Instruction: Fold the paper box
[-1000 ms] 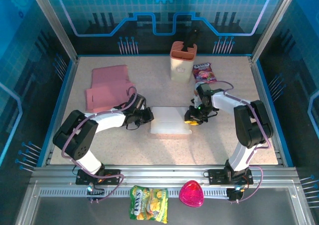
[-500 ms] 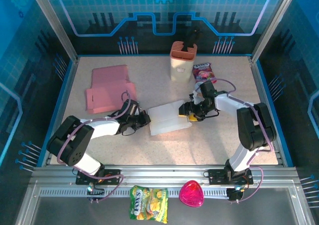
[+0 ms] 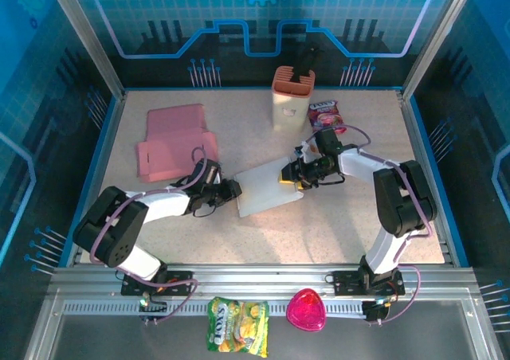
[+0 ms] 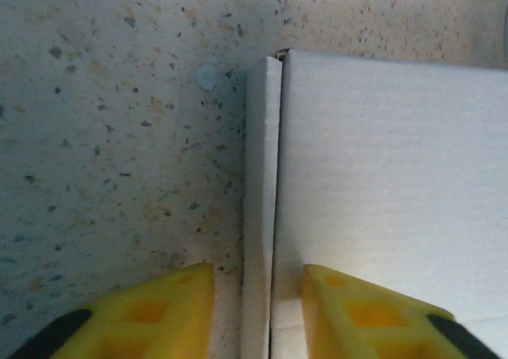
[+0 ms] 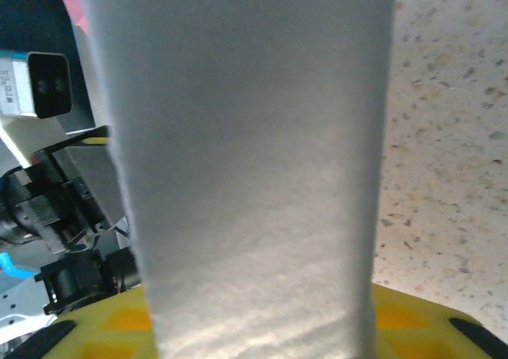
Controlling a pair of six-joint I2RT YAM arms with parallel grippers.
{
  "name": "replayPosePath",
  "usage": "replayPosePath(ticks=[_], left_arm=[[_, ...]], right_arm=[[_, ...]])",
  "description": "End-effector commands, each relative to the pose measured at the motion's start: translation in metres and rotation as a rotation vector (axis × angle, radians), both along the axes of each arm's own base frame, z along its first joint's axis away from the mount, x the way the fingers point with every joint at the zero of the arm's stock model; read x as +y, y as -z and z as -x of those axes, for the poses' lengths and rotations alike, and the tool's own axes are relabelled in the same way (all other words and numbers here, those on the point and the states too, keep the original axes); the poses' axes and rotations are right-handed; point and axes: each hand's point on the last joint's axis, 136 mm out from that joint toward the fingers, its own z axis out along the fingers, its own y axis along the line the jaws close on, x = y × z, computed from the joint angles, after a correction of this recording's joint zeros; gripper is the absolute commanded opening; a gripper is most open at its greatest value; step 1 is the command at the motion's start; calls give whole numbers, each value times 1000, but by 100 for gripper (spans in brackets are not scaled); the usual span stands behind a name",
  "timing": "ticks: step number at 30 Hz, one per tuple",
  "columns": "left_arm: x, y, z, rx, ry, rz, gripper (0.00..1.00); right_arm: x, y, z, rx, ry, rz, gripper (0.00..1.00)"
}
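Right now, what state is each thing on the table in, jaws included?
White flat paper box: unfolded, right edge lifted.
Left gripper: jaws open, straddling the box's left edge.
Right gripper: at the lifted edge; grip unclear.
Pink flattened cardboard box: lying flat, untouched.
Peach plastic holder: upright, dark tool inside.

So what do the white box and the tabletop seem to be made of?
The white box looks like thin matte paperboard: a folded flap edge shows. The tabletop looks hard and speckled, stone-like or laminate; can't tell which.
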Motion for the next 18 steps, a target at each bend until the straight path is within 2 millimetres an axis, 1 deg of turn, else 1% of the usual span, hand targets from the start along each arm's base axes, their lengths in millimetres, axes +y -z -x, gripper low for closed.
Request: replayPosePath(ticks=[1,3,5,6,9,12,15,18], left_arm=[[-17,-51,-4,-192,114,-17,41],[-37,-92,0,-385,255,-41,45],[-57,-117,12,-510,408,-78,47],[-65,-123,21,-542,487,-113,47],[-80,-132,44,-624,694,-218,49],[-91,-137,61,-738,862,-351,52],[-99,-137,65,-838,976,-506,58],[-104,-127,64,-869,1066,-617,60]], right_arm=[[3,-18,6,40,39,-41,38],[-5,-22,6,91,90,-34,33],[-11,-26,6,142,138,-41,31],[-14,-27,7,172,163,-44,30],[-23,-30,12,279,226,-49,30],[-26,-34,21,381,262,-55,30],[-27,-43,27,447,291,-62,30],[-31,-49,32,514,327,-70,30]])
